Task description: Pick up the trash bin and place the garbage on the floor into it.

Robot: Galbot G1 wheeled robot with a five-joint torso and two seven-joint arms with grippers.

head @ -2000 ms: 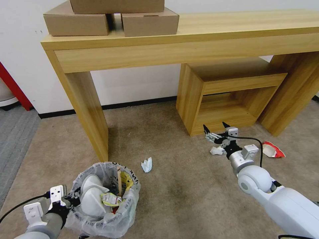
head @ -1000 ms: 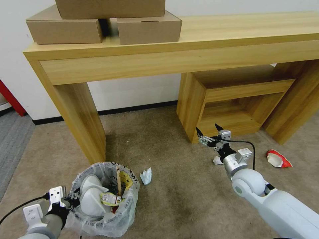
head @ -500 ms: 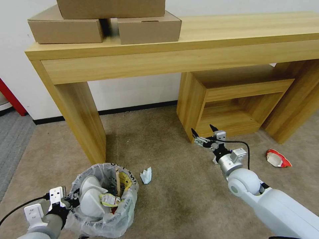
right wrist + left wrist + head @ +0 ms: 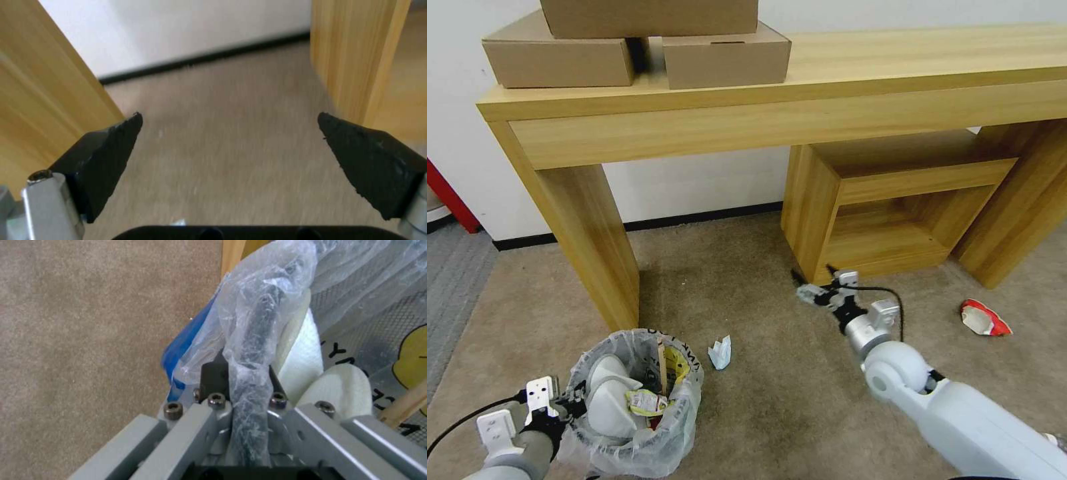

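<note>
The trash bin [image 4: 634,413], lined with a crinkly plastic bag, hangs at the lower left of the head view. It holds white slippers [image 4: 606,393], a wooden stick [image 4: 662,363] and wrappers. My left gripper [image 4: 570,403] is shut on its rim; the left wrist view shows the gripper [image 4: 242,373] pinching the bagged rim [image 4: 256,323]. A crumpled paper [image 4: 720,352] lies on the beige floor [image 4: 747,400] just right of the bin. A red-white cup [image 4: 984,320] lies on its side far right. My right gripper [image 4: 812,283] hovers open over the carpet, and its fingers [image 4: 106,156] have nothing between them.
A long wooden table stands ahead; its leg [image 4: 594,233] is just behind the bin. A low wooden shelf cube [image 4: 887,200] sits under it, close to the right gripper. Cardboard boxes [image 4: 647,40] rest on top. Grey ribbed carpet [image 4: 454,287] lies at far left.
My right arm has swung left across the carpet, away from the red-white cup, with its fingers still open. The camera shifted early on. The left gripper keeps its hold on the bin.
</note>
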